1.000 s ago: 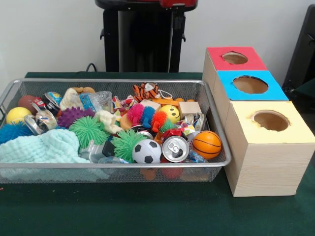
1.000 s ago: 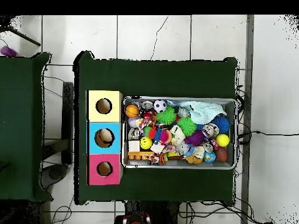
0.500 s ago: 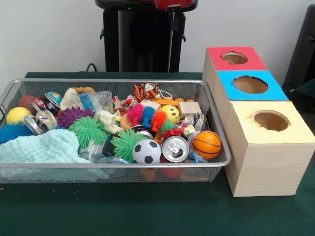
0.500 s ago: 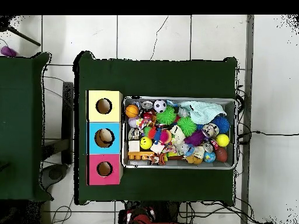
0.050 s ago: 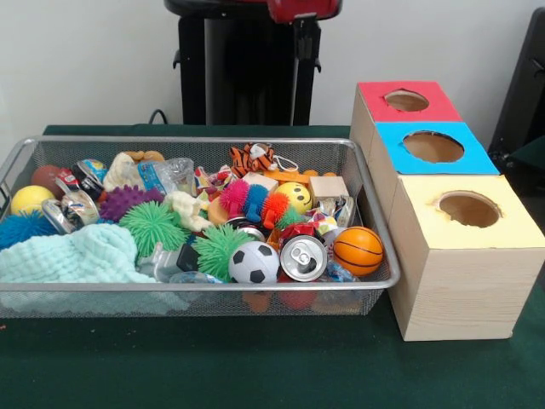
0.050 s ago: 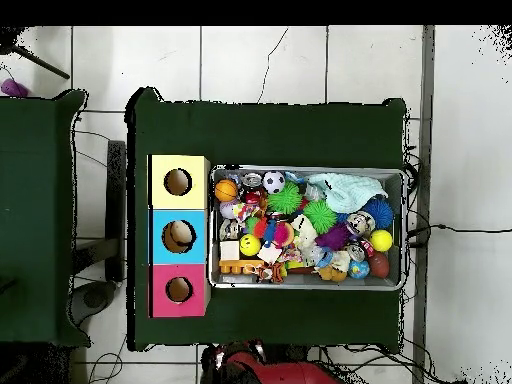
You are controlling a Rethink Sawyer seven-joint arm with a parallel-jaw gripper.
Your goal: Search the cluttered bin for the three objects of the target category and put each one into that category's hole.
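A wire mesh bin holds a jumble of toys. Near its front lie a soccer ball, a small basketball and a drink can. A yellow smiley ball sits behind them, and a plain yellow ball lies far left. To the bin's right stand three boxes with round holes: red, blue and yellow. A red part of the arm shows at the picture edges. The black gripper shows below it in the front view.
Green spiky balls, a purple one, a teal cloth, a tiger plush and a wooden block crowd the bin. In the overhead view, something tan shows inside the blue box's hole. Green cloth covers the table.
The red arm has swung further into the bottom of the overhead view, spreading to the right. The bin's contents and the boxes have not moved.
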